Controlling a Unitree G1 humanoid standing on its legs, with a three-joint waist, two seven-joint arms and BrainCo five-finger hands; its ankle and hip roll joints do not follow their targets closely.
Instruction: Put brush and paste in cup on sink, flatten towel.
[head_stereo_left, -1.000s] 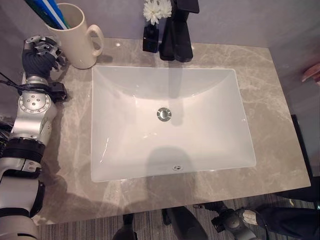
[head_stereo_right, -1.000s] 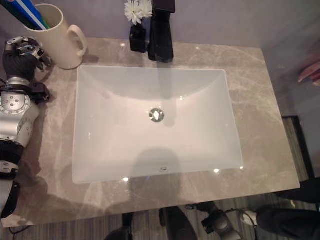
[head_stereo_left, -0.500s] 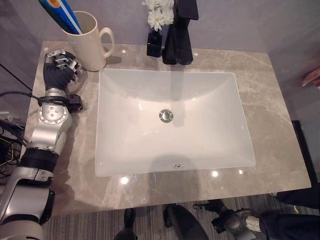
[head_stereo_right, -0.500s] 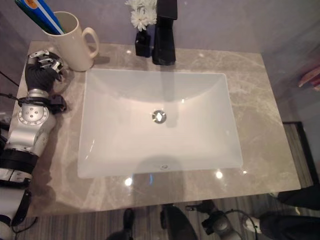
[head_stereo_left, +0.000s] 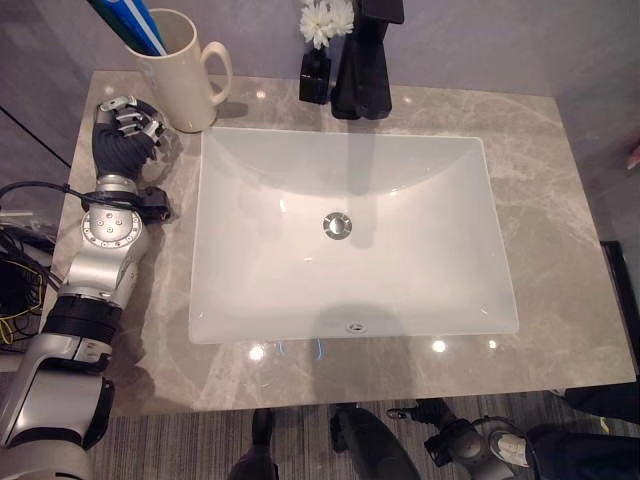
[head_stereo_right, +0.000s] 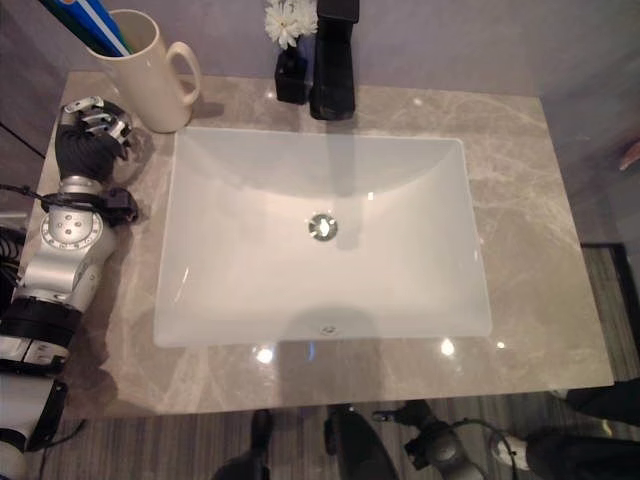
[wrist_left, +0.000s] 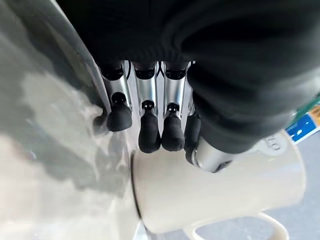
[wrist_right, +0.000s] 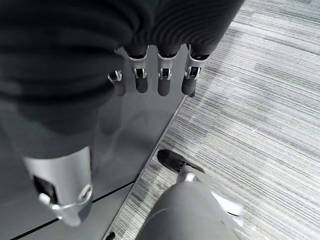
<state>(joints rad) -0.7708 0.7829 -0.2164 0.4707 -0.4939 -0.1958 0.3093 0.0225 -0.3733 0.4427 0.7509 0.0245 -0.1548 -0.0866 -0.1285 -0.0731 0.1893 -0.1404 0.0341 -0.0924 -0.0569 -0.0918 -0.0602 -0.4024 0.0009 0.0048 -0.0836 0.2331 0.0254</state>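
1. Head views: the cup (head_stereo_left: 178, 68) stands on the counter (head_stereo_left: 560, 200) at 11 o'clock of the sink (head_stereo_left: 350, 235), with the blue brush (head_stereo_left: 135, 22) and perhaps the paste inside.
2. Left wrist view: the left hand (wrist_left: 150, 125), fingers curled and empty, hovers beside the cup.
3. Right wrist view: the right hand (wrist_right: 160, 75) hangs relaxed, empty, above striped floor (wrist_right: 260, 100).

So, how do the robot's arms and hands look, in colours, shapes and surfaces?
The left arm is made of rounded silver-grey segments joined by black bands, with a round disc-shaped joint below the wrist. The left hand has a dark ribbed cover over its back and wrist, and silver fingers with dark rounded tips. The right hand has the same dark ribbed cover and silver, dark-tipped fingers.
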